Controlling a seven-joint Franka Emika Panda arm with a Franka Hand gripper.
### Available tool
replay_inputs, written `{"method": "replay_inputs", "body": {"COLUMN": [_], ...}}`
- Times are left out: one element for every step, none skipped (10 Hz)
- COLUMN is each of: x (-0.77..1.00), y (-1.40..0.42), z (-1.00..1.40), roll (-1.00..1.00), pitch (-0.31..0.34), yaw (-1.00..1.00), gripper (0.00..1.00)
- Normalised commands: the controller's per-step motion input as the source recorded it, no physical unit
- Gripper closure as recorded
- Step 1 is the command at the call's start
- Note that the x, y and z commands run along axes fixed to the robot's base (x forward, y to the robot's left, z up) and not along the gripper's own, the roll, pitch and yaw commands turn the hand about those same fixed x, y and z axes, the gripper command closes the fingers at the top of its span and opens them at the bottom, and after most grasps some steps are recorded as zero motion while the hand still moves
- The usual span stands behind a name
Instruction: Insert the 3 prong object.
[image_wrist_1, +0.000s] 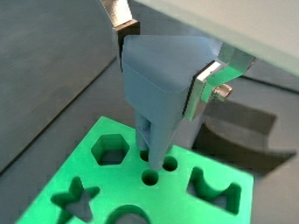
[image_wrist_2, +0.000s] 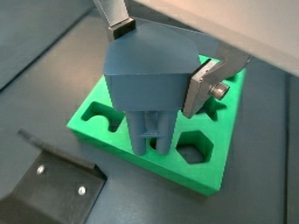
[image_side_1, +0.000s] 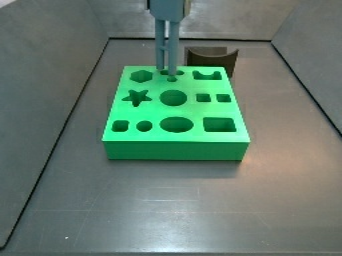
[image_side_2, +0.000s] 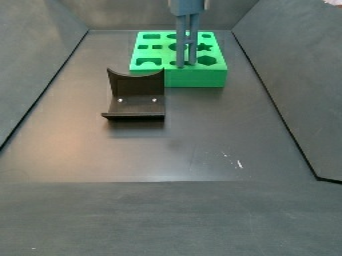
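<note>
Right now the gripper (image_wrist_1: 163, 54) grasps the 3 prong object (image_wrist_1: 159, 74) by its wide upper body, one silver finger (image_wrist_1: 211, 86) pressed flat against its side and the other at the far side, above the back part of the green block (image_side_1: 174, 135). The piece hangs upright with its thin prongs (image_side_1: 166, 52) pointing down at the cluster of small round holes (image_wrist_1: 151, 178) near the block's rear edge. In a wrist view the prongs look to be offset from the holes; in a side view the tips sit right at the block's top face. So I judge the job as partly done: the piece is lifted and carried, but it is not seated, and lining up, pushing down plus letting go remain.

Around those holes lie a hexagon hole (image_wrist_1: 110, 150), a star (image_side_1: 135, 97) and other shaped openings, none of which blocks the way down. A squat dark block (image_side_1: 210, 55) stands just behind the green one, near the gripper but clear of its path. The fixture (image_side_2: 134, 96) sits on the floor apart from the block, out of the way.
</note>
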Motion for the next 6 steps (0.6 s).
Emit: {"method": "replay_inputs", "body": {"x": [0.00,0.01,0.16,0.51,0.34,0.11], "y": [-0.01,-0.01,-0.02,-0.07,-0.13,-0.23], "z": [-0.04,-0.02,-0.08,-0.12,-0.26,-0.30], "roll": [-0.06,-0.07,-0.05,-0.04,0.00,0.03], "pitch": [0.000,0.000,0.000,0.000,0.000,0.000], "yaw": [-1.00,-1.00,-0.93,-0.60,-0.24,-0.01], "gripper": [1.00,1.00,1.00,1.00,1.00,1.00]}}
